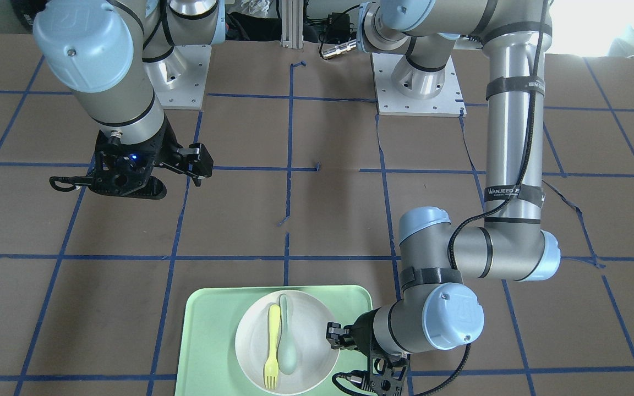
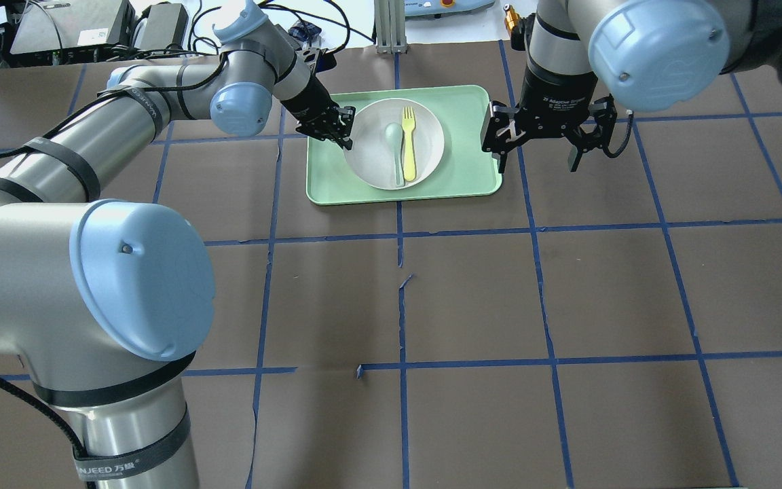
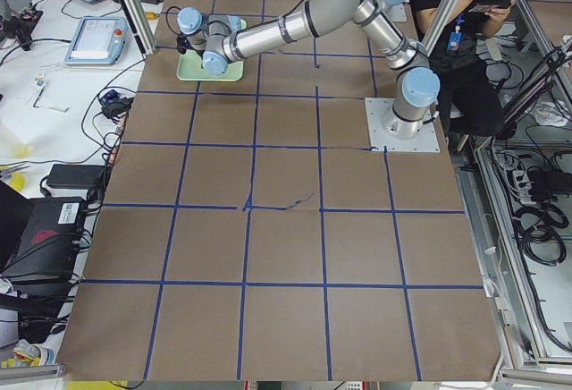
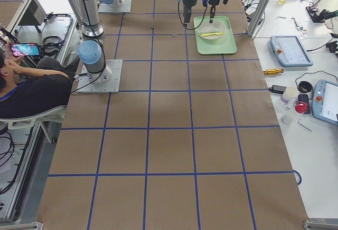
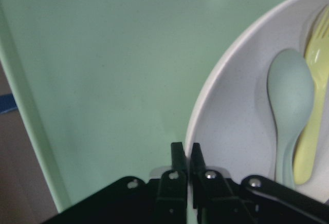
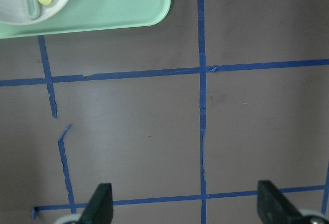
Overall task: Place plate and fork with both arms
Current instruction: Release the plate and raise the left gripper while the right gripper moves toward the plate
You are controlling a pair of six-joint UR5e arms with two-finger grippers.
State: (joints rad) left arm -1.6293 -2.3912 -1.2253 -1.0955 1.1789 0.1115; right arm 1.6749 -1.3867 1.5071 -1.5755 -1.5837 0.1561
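The off-white plate (image 2: 374, 153) lies on the pale-green tray (image 2: 466, 163). The pale-yellow fork (image 2: 408, 142) rests in the plate beside a grey-green spoon (image 2: 394, 146). My left gripper (image 2: 341, 129) is at the plate's left rim. In the left wrist view its fingers (image 5: 178, 157) are closed on the plate's edge (image 5: 205, 111). My right gripper (image 2: 540, 146) is open and empty, above the bare table just right of the tray. In the front view the plate (image 1: 309, 324), fork (image 1: 273, 346) and left gripper (image 1: 334, 335) show at the bottom, and the right gripper (image 1: 130, 173) at the left.
The tray (image 1: 212, 330) sits at the table's far edge from the robot. Brown table paper with a blue tape grid (image 6: 201, 131) lies under the right gripper (image 6: 186, 206). Benches with devices and a seated person show in the side views.
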